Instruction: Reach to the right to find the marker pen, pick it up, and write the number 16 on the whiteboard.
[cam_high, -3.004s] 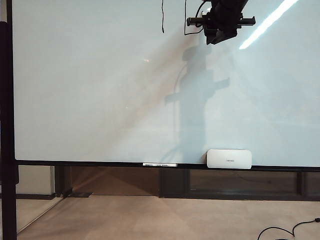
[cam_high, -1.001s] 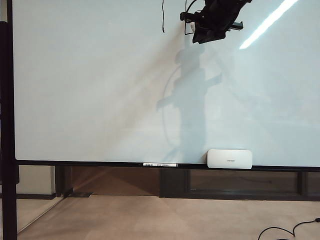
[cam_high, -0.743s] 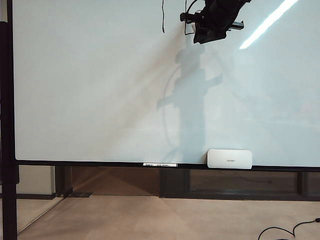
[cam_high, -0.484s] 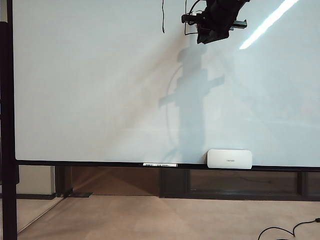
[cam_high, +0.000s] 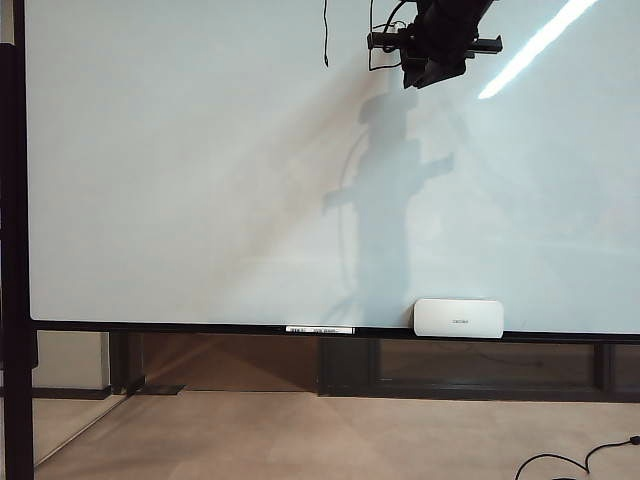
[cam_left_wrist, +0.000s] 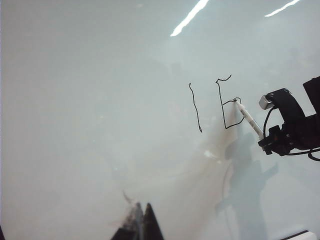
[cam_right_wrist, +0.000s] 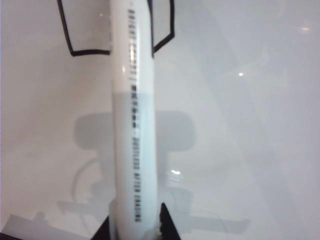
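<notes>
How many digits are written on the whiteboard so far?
2: a 1 left of a boxy 6, high on the whiteboard; the marker pen touches the 6.

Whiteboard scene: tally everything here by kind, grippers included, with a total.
Whiteboards: 1, the whiteboard
Marker pens: 1, the marker pen, held in the right gripper
Erasers: 1, the white eraser on the board's lower edge
Written numbers: 1, the number 16
Grippers: 2, right gripper and left gripper
Total: 6
</notes>
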